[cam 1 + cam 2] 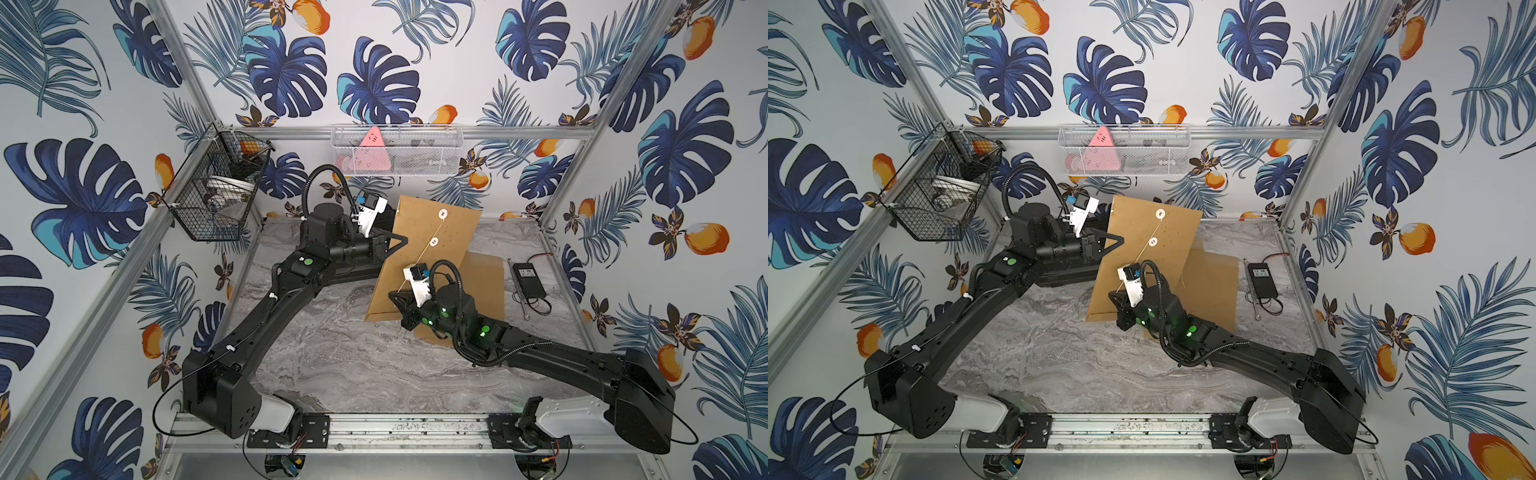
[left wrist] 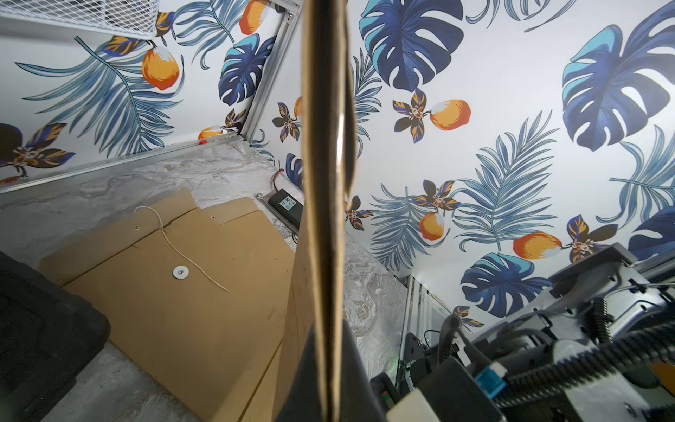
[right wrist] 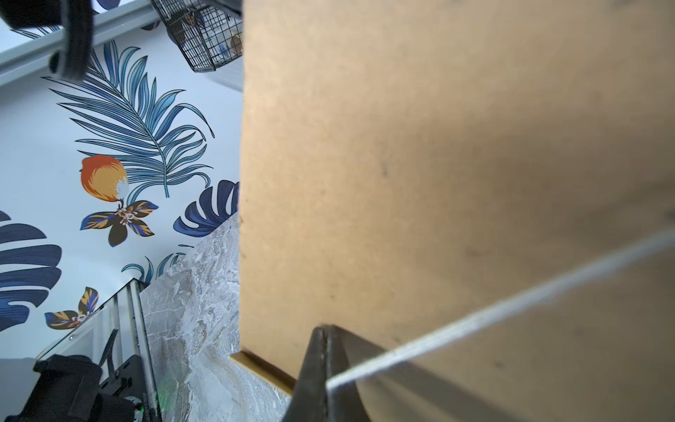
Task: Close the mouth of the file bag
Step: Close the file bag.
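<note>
File bag [image 1: 453, 237] is held tilted on edge in both top views, its lower end well above the table [image 1: 332, 374] and its long axis rising toward the back wall. Left end effector [image 1: 401, 241] is clamped on the bag's side edge, with the brown face edge-on to its tips. Right end effector [image 1: 395, 296] sits at the lower part of that face, jaws closed on the string [image 1: 419, 266]. From its tips the string runs taut, up and away along the face, past the lower disc [image 1: 433, 242] to the upper disc [image 1: 443, 214]. Whether it touches the lower disc or only passes beside it cannot be told. Second file bag [image 1: 488, 286] lies flat on the table behind the right end effector, partly under the held one. Left wrist view: held bag appears edge-on, running straight out from between the gripping jaws, the flat bag off to one side. Right wrist view: fingers [image 3: 312, 372] are pressed together, and the string leaves them slantwise across the brown face. Assessment: the right arm is the nearer and has the string. Both discs lie ahead of and above its tips, in line with the bag's long axis. The coming move would hinge on carrying the string sideways around the lower disc while the left hold steadies the face.
</note>
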### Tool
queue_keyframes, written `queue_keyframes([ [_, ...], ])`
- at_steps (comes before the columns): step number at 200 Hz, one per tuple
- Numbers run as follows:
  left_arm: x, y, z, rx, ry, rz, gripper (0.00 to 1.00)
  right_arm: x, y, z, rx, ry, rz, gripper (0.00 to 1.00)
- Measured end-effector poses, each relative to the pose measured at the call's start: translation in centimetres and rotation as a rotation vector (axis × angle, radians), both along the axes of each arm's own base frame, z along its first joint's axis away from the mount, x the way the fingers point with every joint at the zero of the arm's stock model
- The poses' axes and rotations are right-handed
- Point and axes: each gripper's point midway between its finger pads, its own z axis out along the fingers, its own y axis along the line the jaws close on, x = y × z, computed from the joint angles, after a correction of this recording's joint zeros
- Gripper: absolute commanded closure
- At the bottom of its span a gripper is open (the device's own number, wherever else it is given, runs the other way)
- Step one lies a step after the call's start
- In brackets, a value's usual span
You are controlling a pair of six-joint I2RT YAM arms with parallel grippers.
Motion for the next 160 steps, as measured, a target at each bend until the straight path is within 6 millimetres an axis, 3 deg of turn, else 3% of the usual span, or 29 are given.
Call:
queue_keyframes([
  [73, -0.6, -0.5, 0.7, -0.051, 0.008, -0.059, 1.0, 0.5, -0.3, -0.6, -0.001, -0.004, -0.02, 1.0],
  [160, -1.9, -0.8, 1.3, -0.122, 0.039, -0.13, 1.0, 3.0, -3.4, -1.6, 0.004, 0.029, -0.098, 1.0],
])
